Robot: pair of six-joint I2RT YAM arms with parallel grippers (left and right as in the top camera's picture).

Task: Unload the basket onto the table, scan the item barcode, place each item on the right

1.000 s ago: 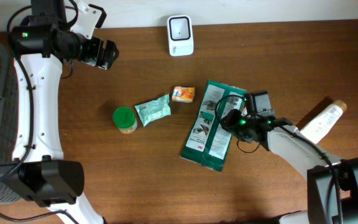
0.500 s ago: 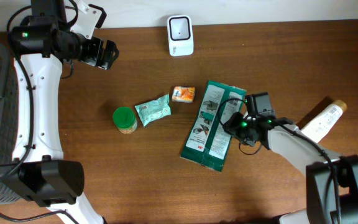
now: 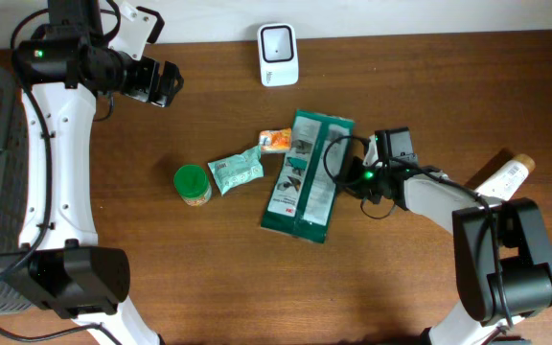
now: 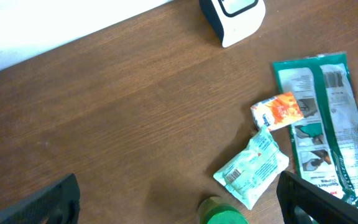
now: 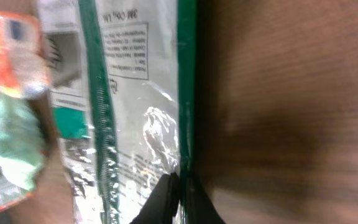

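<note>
Brown wood-grain counter fills the overhead view, with a pale wall strip along the top edge. A white scanner stands at top centre. The green packet, which I take to be the item to scan, lies flat in the middle of the frame, well below the scanner. Its upper left corner touches or slightly overlaps an orange sachet. Further left are a mint-green sachet and a green-lidded jar. A white bottle lies at the right edge.

The right pincer is clenched on the packet's right-hand border. In the right wrist view its fingertips meet on the green seam, gripping only a sliver of glossy film. The left pincer hangs released at upper left, away from everything.

That thin pinch is my worry. Slick film held by its very edge could slide out on the lift, or the limp packet could fold and hide its code from the scanner. I cannot make out a barcode on the upward face, so it may need turning over. The orange sachet at the corner could also be dragged or knocked along.
</note>
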